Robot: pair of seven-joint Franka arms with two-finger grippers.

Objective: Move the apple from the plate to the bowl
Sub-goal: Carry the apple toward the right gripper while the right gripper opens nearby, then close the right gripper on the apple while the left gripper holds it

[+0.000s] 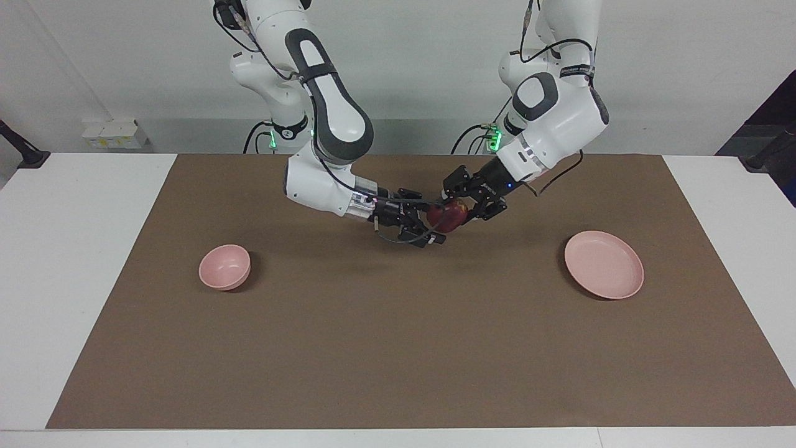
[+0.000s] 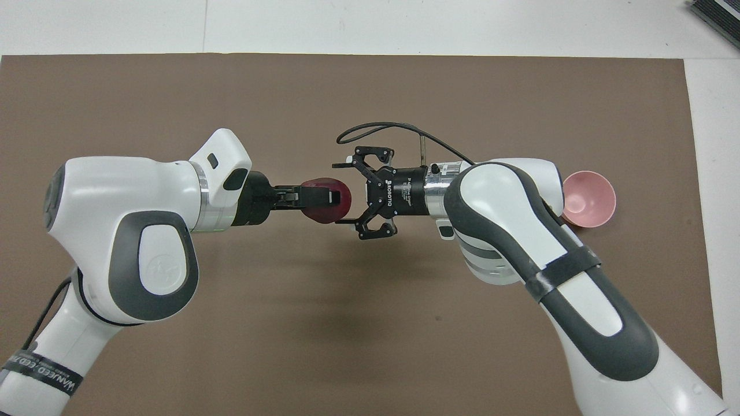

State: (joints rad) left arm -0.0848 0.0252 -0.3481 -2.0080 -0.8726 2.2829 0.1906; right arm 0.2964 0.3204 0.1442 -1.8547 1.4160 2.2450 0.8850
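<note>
The dark red apple [image 1: 445, 216] hangs in the air over the middle of the brown mat, and it also shows in the overhead view [image 2: 321, 202]. My left gripper [image 1: 456, 210] [image 2: 330, 199] is shut on it. My right gripper [image 1: 435, 221] [image 2: 341, 193] is open, with a finger on each side of the apple's free end. I cannot tell whether those fingers touch it. The pink bowl [image 1: 224, 266] [image 2: 591, 199] stands empty toward the right arm's end of the table. The flat pink plate [image 1: 603, 264] lies empty toward the left arm's end. In the overhead view the left arm hides it.
The brown mat [image 1: 398, 348] covers most of the white table [image 1: 74, 261]. The two arms meet above the mat's middle, between the bowl and the plate. A black cable [image 2: 381, 128] loops from the right wrist.
</note>
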